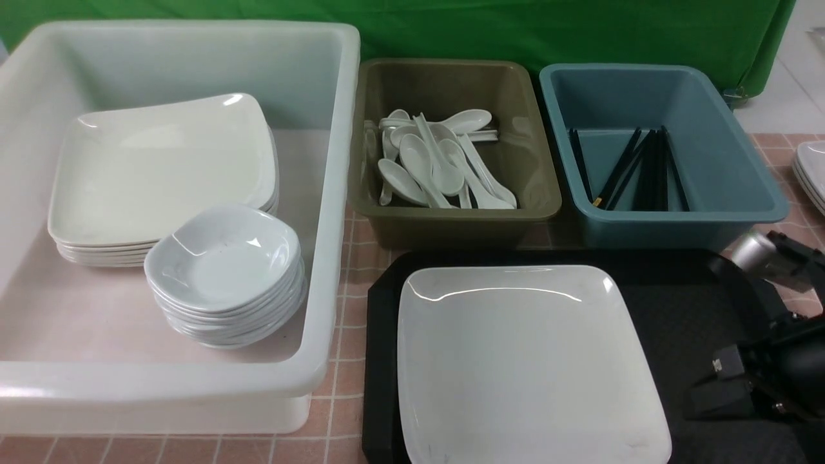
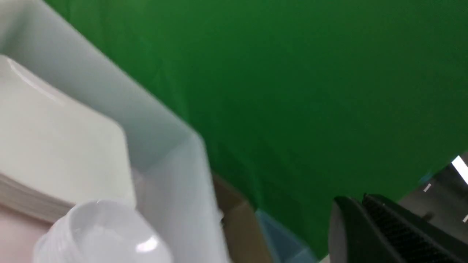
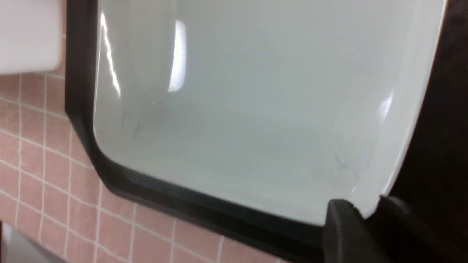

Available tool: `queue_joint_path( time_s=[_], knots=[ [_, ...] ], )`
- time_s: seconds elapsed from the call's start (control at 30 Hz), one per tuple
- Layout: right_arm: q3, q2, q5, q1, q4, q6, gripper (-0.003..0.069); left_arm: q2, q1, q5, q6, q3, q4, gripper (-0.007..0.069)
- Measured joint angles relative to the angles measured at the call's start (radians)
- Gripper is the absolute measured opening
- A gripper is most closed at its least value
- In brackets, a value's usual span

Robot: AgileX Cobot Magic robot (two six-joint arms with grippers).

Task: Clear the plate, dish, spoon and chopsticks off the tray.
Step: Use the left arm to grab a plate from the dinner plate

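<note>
From the front, the tray [image 1: 677, 303] sits on the pink-tiled tabletop [image 1: 351, 348] close to me. The plate [image 1: 522, 367] lies flat on its left part and is the only task thing I can see on it. My right arm [image 1: 767, 348] reaches in low over the tray's right side, near the plate's right edge. I judge this is to take the plate by its rim, since a flat plate offers no other hold.

Behind the tray, things are sorted by kind. The white tub [image 1: 335, 193] holds a stack of plates [image 1: 161, 167] with a stack of dishes [image 1: 225, 258] in front of it. The olive bin [image 1: 451, 71] holds spoons [image 1: 438, 161], and the blue bin [image 1: 741, 161] holds chopsticks [image 1: 644, 167]. So the plate probably belongs on the tub's plate stack.

From my left wrist, my left pincer [image 2: 356, 200] has its fingers together and holds nothing. It points past the tub's far corner toward the green backdrop [image 2: 292, 91], above the two stacks and well apart from the tray.

From my right wrist, my right pincer [image 3: 369, 215] has its fingers apart, with the plate's rim still beyond their tips, near a corner. Neither pad touches the rim yet. The plate is bare and rests inside the tray's raised edge.
</note>
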Motion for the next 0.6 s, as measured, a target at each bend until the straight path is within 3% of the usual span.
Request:
queue_joint_path(
  time_s=[0.13,0.17,0.27,0.3,0.33,0.37,0.5,0.6],
  knots=[
    [-0.048,0.061,0.002,0.000,-0.032,0.010,0.0296,0.230,0.000,0.328,0.175,-0.188,-0.008,0.0021],
    [-0.049,0.061,0.002,0.000,-0.032,0.011,0.0298,0.230,0.000,0.345,0.186,-0.196,-0.010,0.0021],
    [-0.053,0.130,0.002,0.000,-0.040,0.023,0.0309,0.481,0.000,0.618,0.388,-0.307,-0.101,0.0021],
    [-0.053,0.133,0.002,0.000,-0.040,0.023,0.0309,0.506,0.000,0.638,0.408,-0.314,-0.115,0.0021],
    [-0.053,0.155,0.001,0.000,-0.042,0.028,0.0309,0.597,0.000,0.691,0.499,-0.329,-0.185,0.0021],
    [-0.053,0.159,0.000,0.000,-0.042,0.029,0.0309,0.608,0.000,0.696,0.499,-0.331,-0.185,0.0021],
    [-0.055,0.172,0.000,0.000,-0.044,0.031,0.0310,0.822,-0.020,0.763,0.722,-0.337,-0.429,0.0032],
    [-0.056,0.172,-0.001,0.000,-0.047,0.031,0.0310,0.889,-0.068,0.753,0.770,-0.341,-0.478,0.0047]
  ],
)
